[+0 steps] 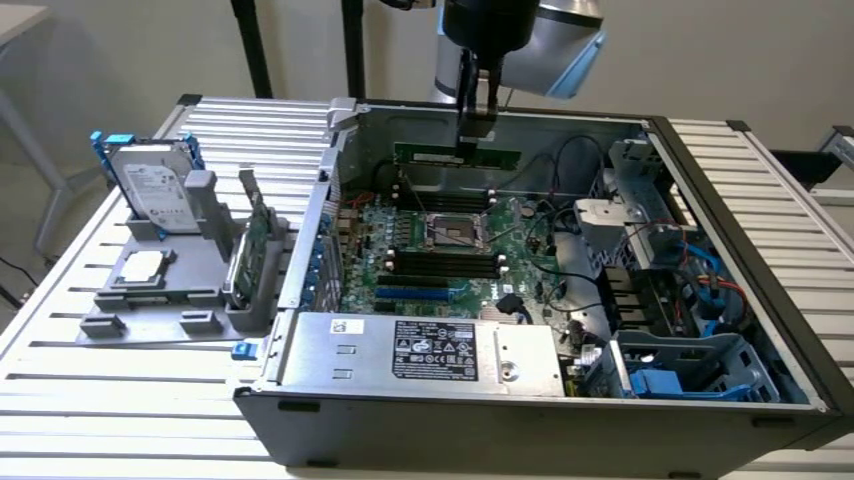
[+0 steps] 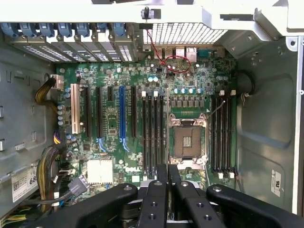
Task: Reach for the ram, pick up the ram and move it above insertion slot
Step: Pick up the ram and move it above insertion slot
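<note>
Fingers (image 1: 478, 128) closed on ram (image 1: 458, 155), held above motherboard (image 1: 447, 255), inside case (image 1: 747, 250)

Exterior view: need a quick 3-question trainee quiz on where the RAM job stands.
1. True or false: the claw grips the ram above the motherboard in the open computer case.
2. Where is the hard drive? A) upright in the grey fixture at the exterior view's left; B) inside the case; C) in the claw.
3. Fill in: the motherboard's CPU socket is ___ (occupied/empty).
Key: 1 true; 2 A; 3 empty.
</note>
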Tool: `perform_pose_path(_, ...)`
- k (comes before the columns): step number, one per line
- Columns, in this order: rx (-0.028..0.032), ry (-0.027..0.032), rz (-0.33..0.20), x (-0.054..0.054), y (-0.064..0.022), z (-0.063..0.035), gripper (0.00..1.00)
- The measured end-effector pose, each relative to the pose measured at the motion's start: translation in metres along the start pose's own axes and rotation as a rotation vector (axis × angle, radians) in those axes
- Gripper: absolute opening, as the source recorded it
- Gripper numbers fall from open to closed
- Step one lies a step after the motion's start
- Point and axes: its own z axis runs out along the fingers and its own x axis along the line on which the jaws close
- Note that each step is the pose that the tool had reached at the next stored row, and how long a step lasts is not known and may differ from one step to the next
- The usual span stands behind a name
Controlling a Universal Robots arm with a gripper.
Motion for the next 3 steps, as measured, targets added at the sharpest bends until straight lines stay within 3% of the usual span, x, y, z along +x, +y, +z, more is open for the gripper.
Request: perform_pose_path(3, 0.0, 0.0001, 0.0, 0.0, 0.0, 0.0, 0.13)
